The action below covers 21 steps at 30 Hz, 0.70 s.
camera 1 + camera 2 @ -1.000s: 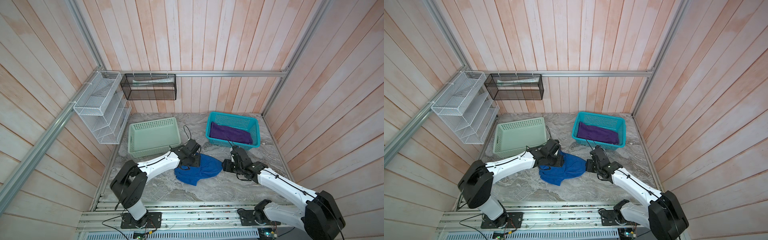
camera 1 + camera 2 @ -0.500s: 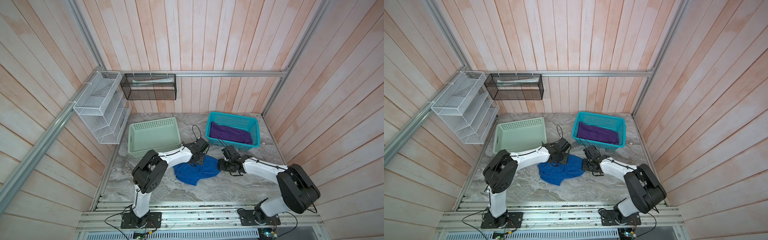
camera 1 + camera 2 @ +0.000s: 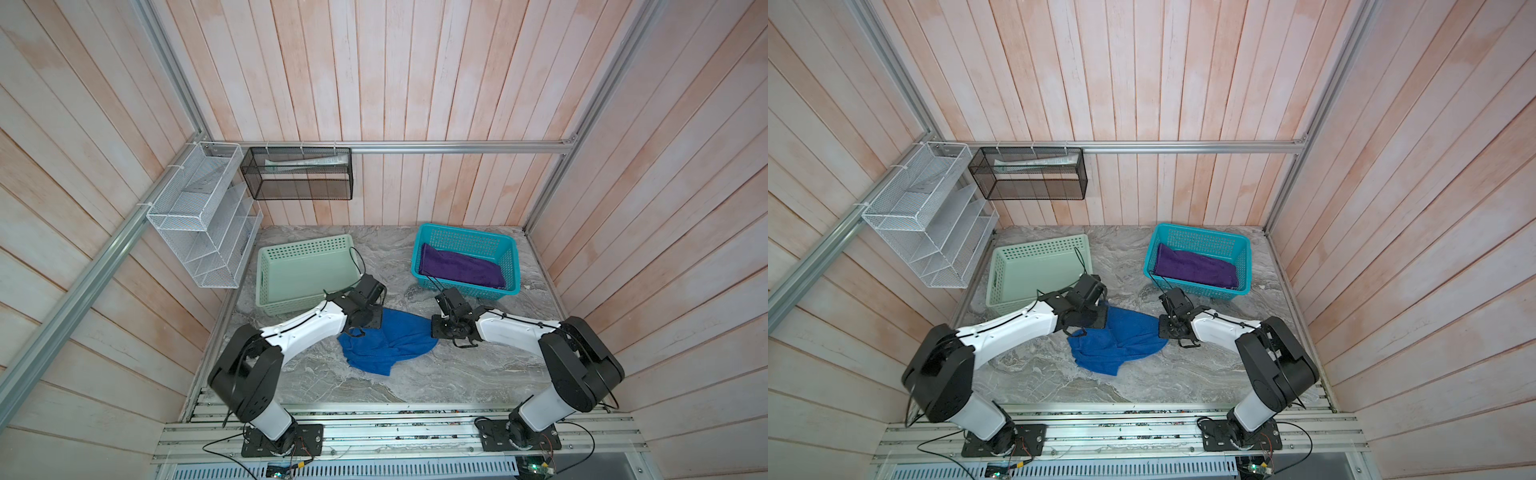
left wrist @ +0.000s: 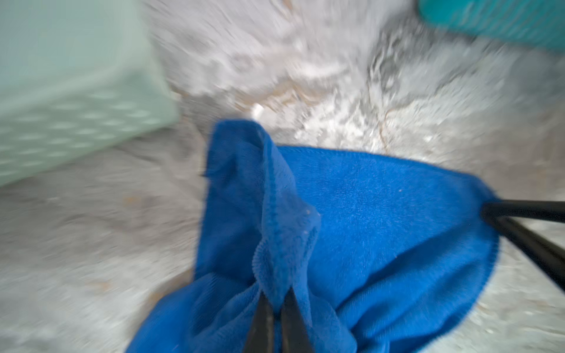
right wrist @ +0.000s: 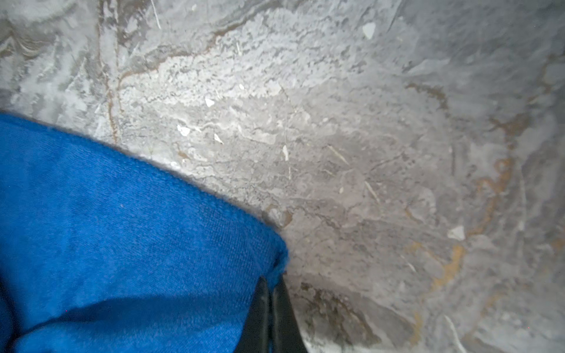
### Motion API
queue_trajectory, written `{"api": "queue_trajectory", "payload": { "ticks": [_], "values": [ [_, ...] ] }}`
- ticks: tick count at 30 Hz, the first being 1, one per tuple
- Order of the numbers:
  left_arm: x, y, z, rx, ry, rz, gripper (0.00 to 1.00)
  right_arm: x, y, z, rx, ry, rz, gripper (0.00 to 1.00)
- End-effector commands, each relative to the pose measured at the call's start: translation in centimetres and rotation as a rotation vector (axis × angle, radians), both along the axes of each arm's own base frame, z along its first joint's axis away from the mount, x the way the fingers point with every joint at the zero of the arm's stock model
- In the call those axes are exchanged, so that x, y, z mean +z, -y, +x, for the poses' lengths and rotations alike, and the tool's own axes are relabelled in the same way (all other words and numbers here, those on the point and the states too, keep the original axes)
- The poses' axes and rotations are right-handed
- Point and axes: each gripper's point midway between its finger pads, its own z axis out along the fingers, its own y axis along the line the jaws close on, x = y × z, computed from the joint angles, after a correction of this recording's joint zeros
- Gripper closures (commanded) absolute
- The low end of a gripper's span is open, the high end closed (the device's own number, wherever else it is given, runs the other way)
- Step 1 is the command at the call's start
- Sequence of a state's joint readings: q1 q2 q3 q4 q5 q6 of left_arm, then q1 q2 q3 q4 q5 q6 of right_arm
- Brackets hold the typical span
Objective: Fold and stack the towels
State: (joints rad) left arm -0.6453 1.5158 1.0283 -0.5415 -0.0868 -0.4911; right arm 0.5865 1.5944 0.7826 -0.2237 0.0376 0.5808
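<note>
The soft royal blue terry towel (image 3: 386, 340) lies crumpled near the mint-green plastic basket (image 3: 303, 249). The left gripper (image 4: 276, 305) pinches a bunched edge, and the right gripper (image 5: 270, 284) pinches a corner. It looks light and floppy, so corners are probably best to hold.

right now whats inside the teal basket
A purple towel lies inside the teal basket, covering most of its floor. Whether anything lies beneath the towel cannot be seen.

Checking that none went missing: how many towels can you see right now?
2. A blue towel lies crumpled on the table; a purple towel lies in the teal basket. More could be hidden under the purple one.
</note>
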Motion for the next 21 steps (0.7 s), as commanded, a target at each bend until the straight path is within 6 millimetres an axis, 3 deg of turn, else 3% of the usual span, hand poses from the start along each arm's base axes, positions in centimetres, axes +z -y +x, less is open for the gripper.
{"api": "queue_trajectory", "payload": {
  "ticks": [1, 4, 7, 9, 10, 11, 12, 13, 17, 21],
  "values": [
    [1.2, -2.9, -2.1, 0.062, -0.005, -0.004, 1.00, -0.4, 1.0, -0.9, 0.007, -0.006, -0.043, 1.00],
    [1.1, -6.6, -4.9, 0.150, -0.032, 0.054, 1.00, -0.3, 1.8, -1.4, 0.000, 0.001, -0.060, 1.00],
    [0.1, -12.1, -8.5, 0.352, -0.091, 0.170, 1.00, -0.2, 2.4, -1.9, -0.005, 0.002, -0.064, 1.00],
    [1.0, -13.5, -9.3, 0.418, -0.061, 0.170, 1.00, -0.3, 2.7, -2.2, -0.008, 0.004, -0.066, 1.00],
    [2.0, -13.3, -8.9, 0.425, -0.029, 0.137, 0.89, -0.4, 2.8, -2.4, -0.010, 0.004, -0.064, 1.00],
    [3.2, -13.2, -8.4, 0.439, 0.009, 0.107, 0.69, -0.4, 2.9, -2.5, -0.011, 0.007, -0.061, 1.00],
    [4.0, -13.1, -7.9, 0.449, 0.038, 0.089, 0.56, -0.5, 2.9, -2.6, -0.011, 0.006, -0.061, 1.00],
    [5.0, -12.7, -7.1, 0.445, 0.068, 0.071, 0.48, -0.5, 3.0, -2.6, -0.011, 0.007, -0.060, 1.00],
    [7.5, -7.8, -2.9, 0.266, 0.133, -0.010, 0.45, -0.2, 3.1, -2.7, -0.008, 0.009, -0.056, 1.00],
    [6.0, -1.8, 0.8, 0.062, 0.116, 0.001, 0.43, -0.3, 3.0, -2.7, -0.002, 0.017, -0.054, 1.00]
  ]
}}
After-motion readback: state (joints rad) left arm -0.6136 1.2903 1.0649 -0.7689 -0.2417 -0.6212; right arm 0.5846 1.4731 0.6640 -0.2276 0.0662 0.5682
